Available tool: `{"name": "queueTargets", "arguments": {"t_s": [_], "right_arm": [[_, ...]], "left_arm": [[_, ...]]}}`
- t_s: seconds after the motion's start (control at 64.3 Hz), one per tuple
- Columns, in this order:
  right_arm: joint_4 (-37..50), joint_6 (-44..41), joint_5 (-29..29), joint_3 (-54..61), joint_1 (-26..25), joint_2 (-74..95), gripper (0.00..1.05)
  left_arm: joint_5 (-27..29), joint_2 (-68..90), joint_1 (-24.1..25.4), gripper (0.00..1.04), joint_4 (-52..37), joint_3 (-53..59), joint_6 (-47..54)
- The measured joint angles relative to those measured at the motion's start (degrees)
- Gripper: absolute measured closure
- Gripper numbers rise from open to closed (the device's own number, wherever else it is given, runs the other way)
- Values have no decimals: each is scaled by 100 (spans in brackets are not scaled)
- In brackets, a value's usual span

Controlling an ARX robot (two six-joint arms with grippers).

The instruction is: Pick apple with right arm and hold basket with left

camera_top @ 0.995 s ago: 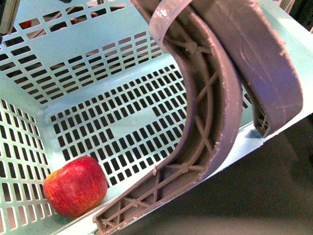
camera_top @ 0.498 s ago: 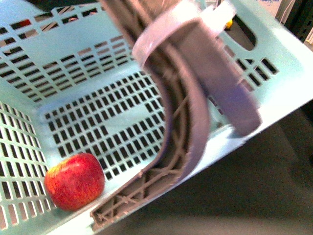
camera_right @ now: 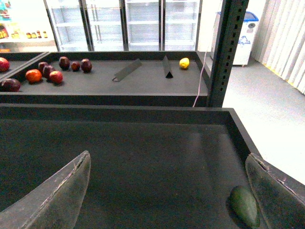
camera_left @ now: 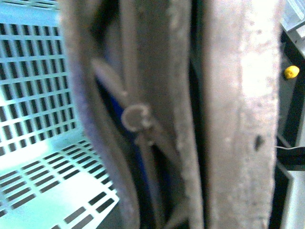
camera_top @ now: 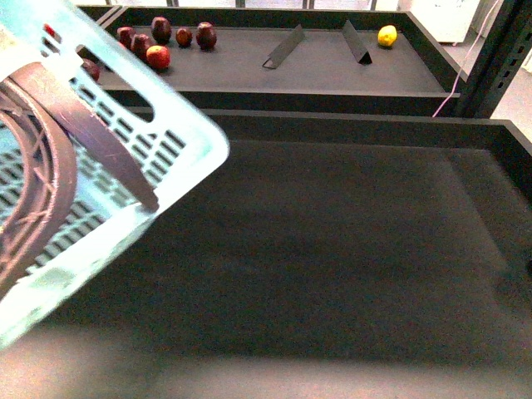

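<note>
The basket [camera_top: 195,154] hangs tilted at the left of the front view, above the dark lower tray [camera_top: 349,249], its mauve handles [camera_top: 104,145] folded together across the lattice wall. The left wrist view is filled by those handles from very close. The left pincer shows in no view, so I cannot tell how it grips, though a basket held up at that tilt suggests a hold on the handles. As thin slotted plastic it is probably light and stiff, but the handles swing, so it may tip or sway unless both are pinched together near their tops. The right gripper [camera_right: 167,198] is spread wide and empty over the lower tray, with a dark green fruit [camera_right: 244,205] lying near one of its fingers [camera_right: 279,193]. The apple cannot be seen anywhere; most of the basket's inside is cut off by the frame. Being smooth, firm and round, it would likely roll or slip, so it is best taken across its widest part. On the far shelf [camera_top: 332,71] lie small dark-red fruits [camera_top: 160,30] and a lemon [camera_top: 387,36]
</note>
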State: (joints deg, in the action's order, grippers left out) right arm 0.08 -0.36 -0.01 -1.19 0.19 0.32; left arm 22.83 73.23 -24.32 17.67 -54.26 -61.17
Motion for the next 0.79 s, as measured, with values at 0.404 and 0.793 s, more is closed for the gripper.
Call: {"name": "queueTargets", "arguments": {"t_s": [0.404, 0.793], "right_arm": [[0, 0, 2, -2, 0, 0, 9], [0, 0, 2, -2, 0, 0, 9]], "left_arm": [[-796, 1222, 2081, 91, -1641, 317, -1827], [-1252, 2629, 2096, 91, -1502, -588, -2461]]}}
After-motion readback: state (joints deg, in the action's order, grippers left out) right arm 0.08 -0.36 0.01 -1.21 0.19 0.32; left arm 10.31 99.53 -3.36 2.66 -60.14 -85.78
